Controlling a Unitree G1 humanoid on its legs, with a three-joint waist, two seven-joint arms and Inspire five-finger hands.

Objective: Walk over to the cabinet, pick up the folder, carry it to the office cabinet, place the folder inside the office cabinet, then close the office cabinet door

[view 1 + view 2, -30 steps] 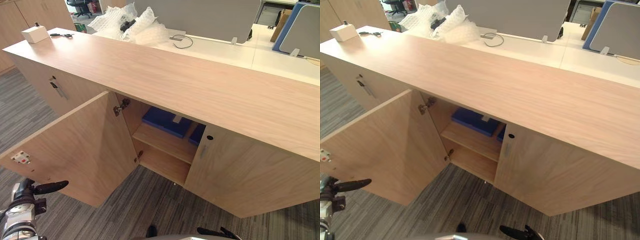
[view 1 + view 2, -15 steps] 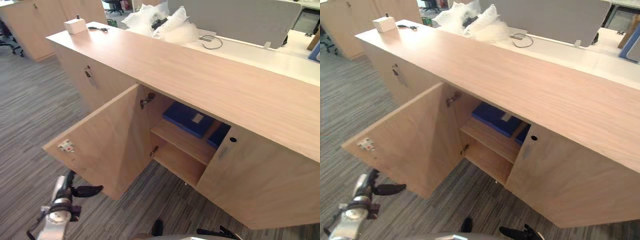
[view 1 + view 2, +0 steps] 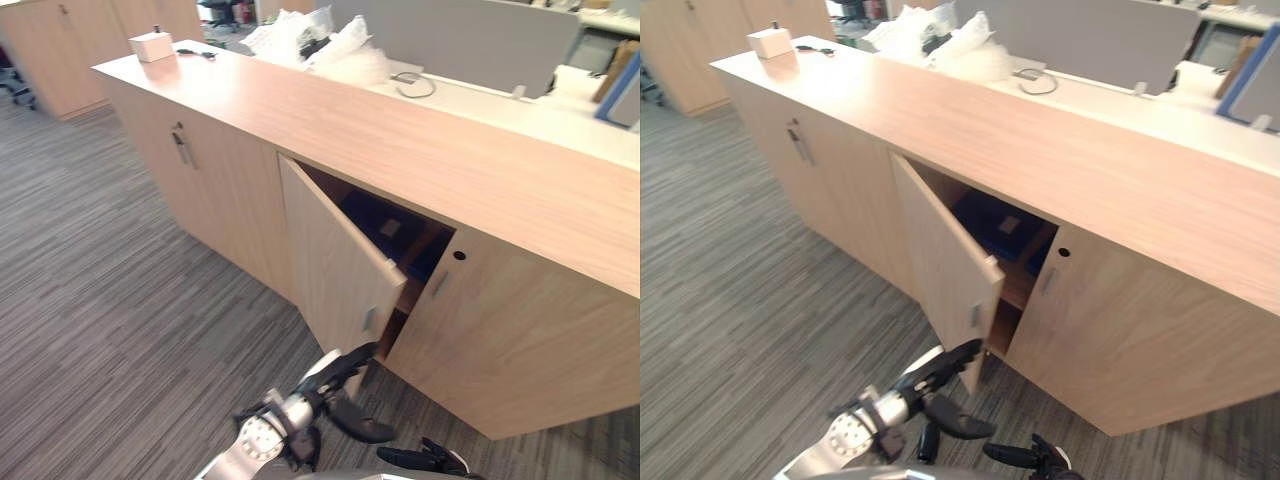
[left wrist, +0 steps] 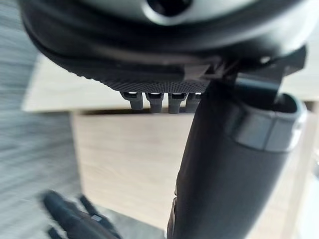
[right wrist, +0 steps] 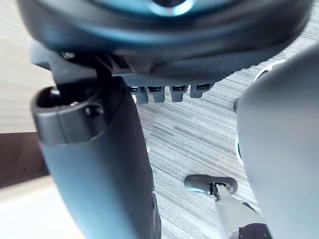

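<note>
Left robot hand (image 3: 338,372), fingers straight and empty, meets the half-shut light wooden cabinet door (image 3: 330,260) at its lower corner (flat blue folder (image 3: 368,212) inside); right robot hand (image 3: 420,458) relaxed, empty.

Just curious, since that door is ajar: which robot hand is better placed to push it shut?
Probably left. The left robot hand is at the door's lower outer corner, fingers straight; the right robot hand hangs low, farther from it.

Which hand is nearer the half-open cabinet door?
Left. The left hand is at the door's lower edge with straight fingers; the right hand hangs lower, apart from it.
</note>
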